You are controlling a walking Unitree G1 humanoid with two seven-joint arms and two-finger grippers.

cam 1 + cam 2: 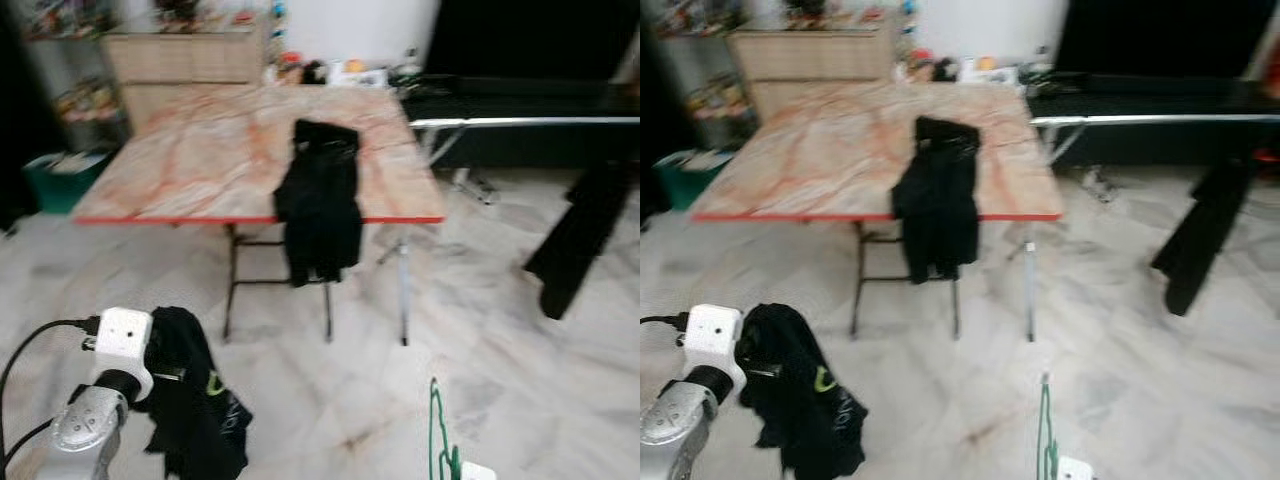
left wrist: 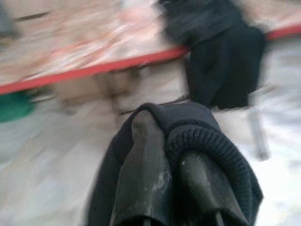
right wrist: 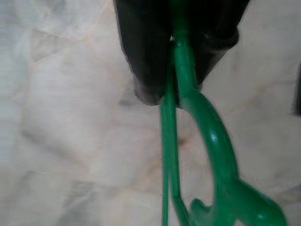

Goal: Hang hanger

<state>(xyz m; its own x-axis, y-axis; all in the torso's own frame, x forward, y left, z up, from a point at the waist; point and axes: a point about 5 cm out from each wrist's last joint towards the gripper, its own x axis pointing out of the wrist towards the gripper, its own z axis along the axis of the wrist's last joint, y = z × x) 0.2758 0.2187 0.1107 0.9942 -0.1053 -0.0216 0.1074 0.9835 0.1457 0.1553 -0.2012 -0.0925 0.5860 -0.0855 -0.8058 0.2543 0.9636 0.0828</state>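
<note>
My right gripper (image 3: 178, 80) is shut on a green plastic hanger (image 3: 207, 136), which hangs below it over the marble floor; the thin green hanger (image 1: 437, 430) also rises at the bottom right of the head view. My left gripper (image 2: 169, 155) is shut on a black garment (image 1: 195, 400) with a ribbed cuff (image 2: 211, 146) folded over its fingers. It holds this low at the bottom left, in front of the table. A second black garment (image 1: 320, 200) is draped over the front edge of the marble-patterned table (image 1: 180, 160).
The folding table has a red edge and thin metal legs (image 1: 232, 280). Another dark cloth (image 1: 585, 235) hangs from a dark bench at the right. A wooden cabinet (image 1: 180, 60) and clutter stand behind, with a green bin (image 1: 55, 180) at the left. Pale marble floor (image 1: 400, 380) lies ahead.
</note>
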